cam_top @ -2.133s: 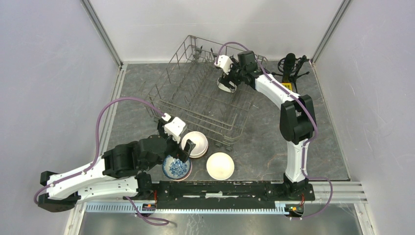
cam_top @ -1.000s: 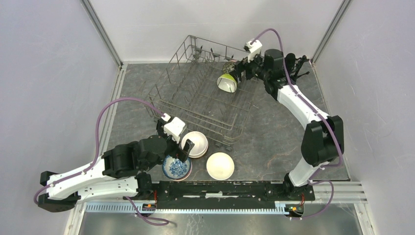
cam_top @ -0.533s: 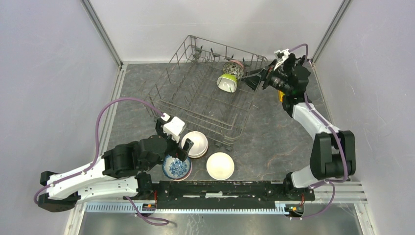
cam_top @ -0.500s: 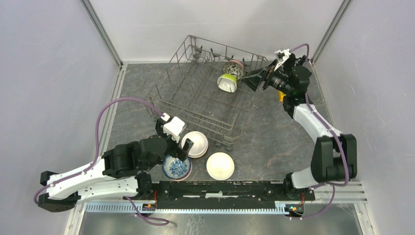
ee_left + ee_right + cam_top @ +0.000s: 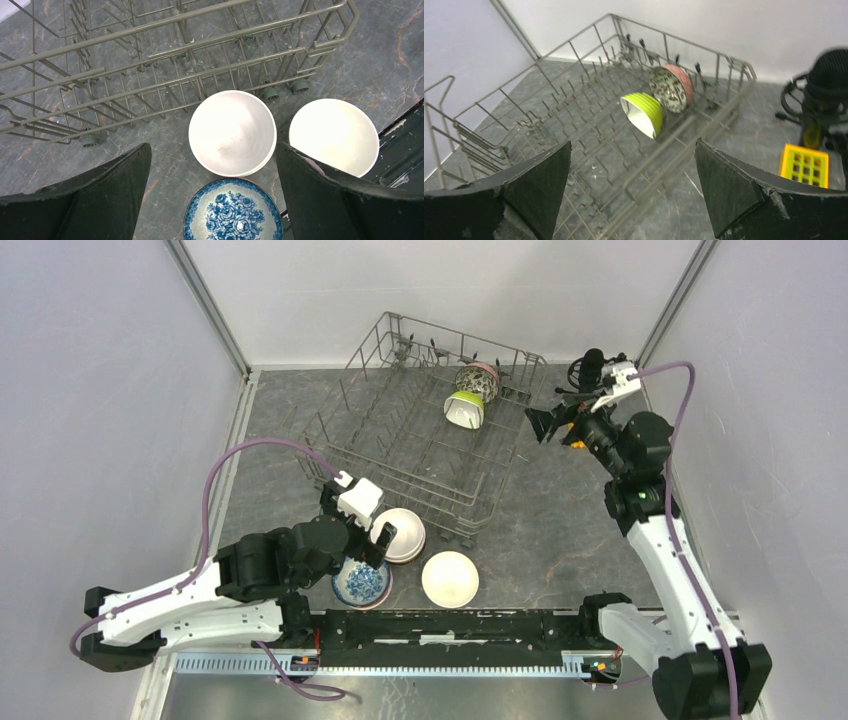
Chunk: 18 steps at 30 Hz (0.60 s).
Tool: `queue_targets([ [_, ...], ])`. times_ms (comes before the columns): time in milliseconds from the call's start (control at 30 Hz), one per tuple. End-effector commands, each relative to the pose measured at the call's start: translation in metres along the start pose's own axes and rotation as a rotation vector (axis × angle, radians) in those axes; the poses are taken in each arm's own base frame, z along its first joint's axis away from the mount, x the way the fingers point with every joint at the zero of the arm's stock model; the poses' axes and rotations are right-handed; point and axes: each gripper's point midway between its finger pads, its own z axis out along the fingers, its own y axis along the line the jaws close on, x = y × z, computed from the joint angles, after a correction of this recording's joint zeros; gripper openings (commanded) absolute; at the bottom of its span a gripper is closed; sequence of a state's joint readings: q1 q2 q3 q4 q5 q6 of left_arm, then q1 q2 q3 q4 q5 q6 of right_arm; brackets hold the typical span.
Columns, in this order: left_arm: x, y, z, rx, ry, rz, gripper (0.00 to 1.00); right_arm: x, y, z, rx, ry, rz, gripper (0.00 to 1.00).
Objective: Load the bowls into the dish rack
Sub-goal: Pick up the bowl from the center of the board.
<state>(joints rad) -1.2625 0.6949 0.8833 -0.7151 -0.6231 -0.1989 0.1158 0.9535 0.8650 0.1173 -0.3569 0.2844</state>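
Setting: grey marbled bench boxed in by pale walls, with the dish rack standing askew toward the far side.
Just changed: the right arm has swung out of the dish rack. A moment ago it reached over the rack's far right corner, right at the lime green bowl. Now it is pulled back outside the rack's right side.
Right claw: jaws spread wide with nothing between them, facing back across the rack.
Lime green bowl: left inside the rack near its far right corner, tipped on edge among the tines, with no claw touching it.
Speckled bowl: also on edge in the rack, just behind the green one. Whether the two touch cannot be told.
Left claw: fully open and empty, poised over the bowls lying just in front of the rack's near side. It has not shifted while the other arm moved.
Blue-and-white bowl: upright on the bench, in front of the rack and nearest the left claw.
White bowl: close against the rack's near side. It may be a stack, as a second rim seems to show.
Second white bowl: beside it, off the rack's near right corner.
Meaning: the green bowl's placement looks finished. Two bowls are loaded and at least three wait outside. The left claw seems best placed for the next pick.
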Motion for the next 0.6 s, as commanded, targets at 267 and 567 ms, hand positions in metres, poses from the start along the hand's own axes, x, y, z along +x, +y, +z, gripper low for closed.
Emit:
queue_targets([
  [267, -0.014, 0.008, -0.005, -0.034, -0.041, -0.064, 1.00, 0.062, -0.010, -0.062, 0.144, 0.168, 0.049, 0.96],
  [567, -0.011, 0.021, -0.004, -0.115, -0.024, -0.038, 1.00, 0.126, 0.014, -0.095, 0.060, 0.328, 0.142, 0.83],
])
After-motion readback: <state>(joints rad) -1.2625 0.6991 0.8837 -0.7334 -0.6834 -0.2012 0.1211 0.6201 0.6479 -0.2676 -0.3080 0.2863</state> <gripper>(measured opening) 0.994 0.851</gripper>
